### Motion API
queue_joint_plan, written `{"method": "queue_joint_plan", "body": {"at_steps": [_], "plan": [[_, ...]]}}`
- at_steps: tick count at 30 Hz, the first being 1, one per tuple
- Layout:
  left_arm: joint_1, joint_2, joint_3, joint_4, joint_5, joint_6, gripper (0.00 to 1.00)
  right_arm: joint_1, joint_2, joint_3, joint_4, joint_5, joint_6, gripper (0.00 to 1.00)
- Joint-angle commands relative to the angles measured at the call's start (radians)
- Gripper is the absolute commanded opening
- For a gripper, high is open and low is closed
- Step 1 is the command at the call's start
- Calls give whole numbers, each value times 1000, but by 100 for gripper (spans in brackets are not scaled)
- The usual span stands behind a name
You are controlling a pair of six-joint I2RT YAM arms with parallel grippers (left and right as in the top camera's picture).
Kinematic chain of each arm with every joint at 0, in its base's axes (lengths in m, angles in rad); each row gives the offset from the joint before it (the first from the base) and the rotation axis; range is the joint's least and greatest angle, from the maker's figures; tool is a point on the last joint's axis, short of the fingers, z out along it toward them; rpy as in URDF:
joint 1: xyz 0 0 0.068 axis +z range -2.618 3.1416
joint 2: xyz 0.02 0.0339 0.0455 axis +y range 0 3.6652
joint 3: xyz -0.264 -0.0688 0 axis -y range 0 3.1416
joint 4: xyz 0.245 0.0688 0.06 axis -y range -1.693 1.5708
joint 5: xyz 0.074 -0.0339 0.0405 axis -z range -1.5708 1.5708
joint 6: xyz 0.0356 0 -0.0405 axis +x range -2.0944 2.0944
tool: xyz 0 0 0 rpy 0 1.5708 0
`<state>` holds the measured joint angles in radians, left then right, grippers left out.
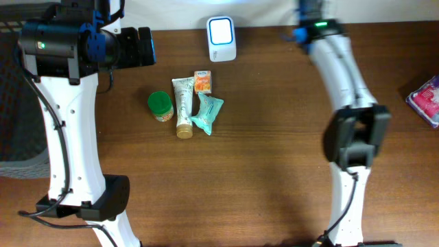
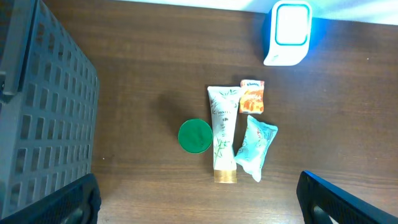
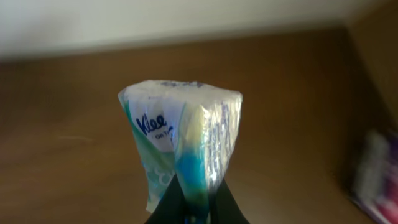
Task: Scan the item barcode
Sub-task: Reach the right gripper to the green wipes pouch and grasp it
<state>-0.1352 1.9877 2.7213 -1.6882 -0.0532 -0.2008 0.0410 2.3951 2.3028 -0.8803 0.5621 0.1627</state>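
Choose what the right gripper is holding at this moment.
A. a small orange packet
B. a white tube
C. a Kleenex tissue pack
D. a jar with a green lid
C: the right wrist view shows the right gripper pinched on a Kleenex tissue pack, while the green-lidded jar, the white tube and the orange packet lie on the table.

The brown wooden bench carries a white scanner and a close cluster of four things: green-lidded jar, cream tube, orange packet and teal tissue pack. A pink packet lies at its right edge.
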Motion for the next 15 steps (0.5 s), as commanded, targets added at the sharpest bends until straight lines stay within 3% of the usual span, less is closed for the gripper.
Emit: {"method": "queue_joint_plan", "body": {"at_steps": [1,2,3,5,6,7,12,15], "plan": [[1,-13,8,0,-3,16,99,-169,-31,-1,-111,-6,56,4],[1,-13,8,0,-3,16,99,-213,-31,-5,-129,-28,56,4],[1,-13,8,0,-3,16,99,-272,-31,-5,-148,-66,56,10],[1,-13,8,0,-3,16,99,-341,-31,-5,-154,-154,56,50],[1,-13,8,0,-3,16,99,-374,-31,-5,-154,-235,56,91],[1,-13,8,0,-3,16,99,-397,-31,-5,-154,-303,56,99],[1,-13,8,0,-3,16,99,-427,-31,-7,-180,-503,56,99],[1,-13,8,0,-3,16,99,-398,-31,-8,-229,-740,56,99]]}}
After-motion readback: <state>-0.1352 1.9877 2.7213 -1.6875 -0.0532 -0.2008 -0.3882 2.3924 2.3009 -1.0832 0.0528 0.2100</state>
